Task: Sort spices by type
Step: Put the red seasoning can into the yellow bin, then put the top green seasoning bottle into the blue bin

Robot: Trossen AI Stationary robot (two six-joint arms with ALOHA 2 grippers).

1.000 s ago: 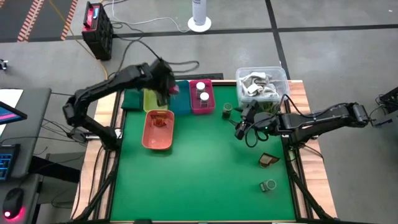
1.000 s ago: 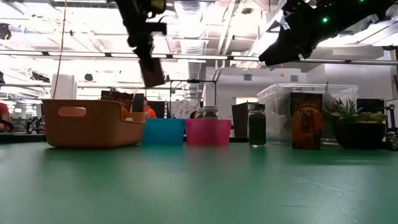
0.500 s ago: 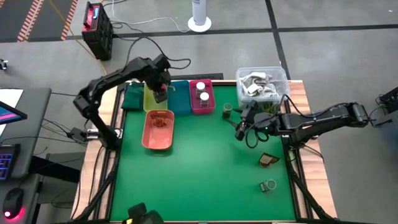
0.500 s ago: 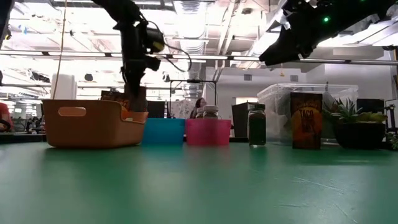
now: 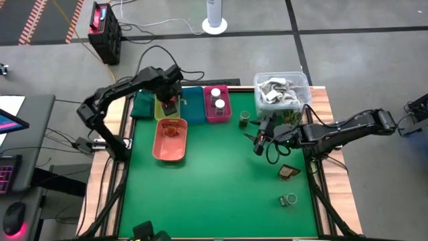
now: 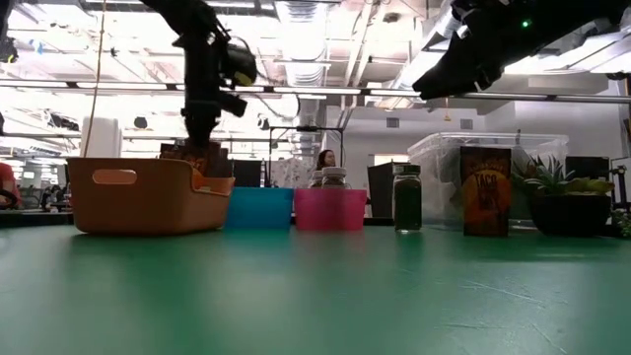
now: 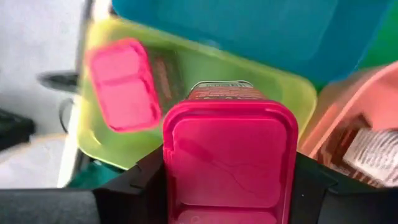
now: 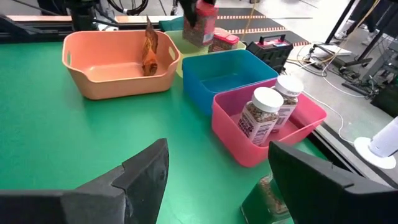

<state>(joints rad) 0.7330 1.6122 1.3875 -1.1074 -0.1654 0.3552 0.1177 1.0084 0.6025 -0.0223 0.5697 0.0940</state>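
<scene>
My left gripper [image 5: 170, 102] is shut on a pink boxy spice block [image 7: 229, 158] over the yellow tray [image 5: 160, 107]. A second pink block [image 7: 118, 84] lies in that tray. A brown packet [image 5: 172, 129] stands in the salmon tray [image 5: 170, 148]. Two white-capped jars [image 8: 261, 115] stand in the magenta tray [image 5: 217, 114]. A dark green jar [image 5: 245, 119], another brown packet [image 5: 289, 173] and a jar on its side [image 5: 289, 199] sit on the green mat. My right gripper [image 5: 259, 142] hangs open above the mat near the green jar. My left gripper pinches the pink block between its two fingers [image 7: 140, 186], one on each long side just below the lid [image 7: 230, 134]. The fingers come from above, pointing down. The block stands upright in the hold; its lower end shows, hanging clear above the tray floor.
The teal tray [image 5: 194, 107] sits between the yellow and magenta trays along the far edge. A clear tub [image 5: 281, 90] of white-grey things stands at the far right corner, with a small plant [image 6: 567, 202] beside it. The mat's middle and near left are bare.
My left gripper, shut on the pink block throughout, has moved a little toward the table's left edge and come down, from high above the trays until the block hangs low over the yellow tray.
</scene>
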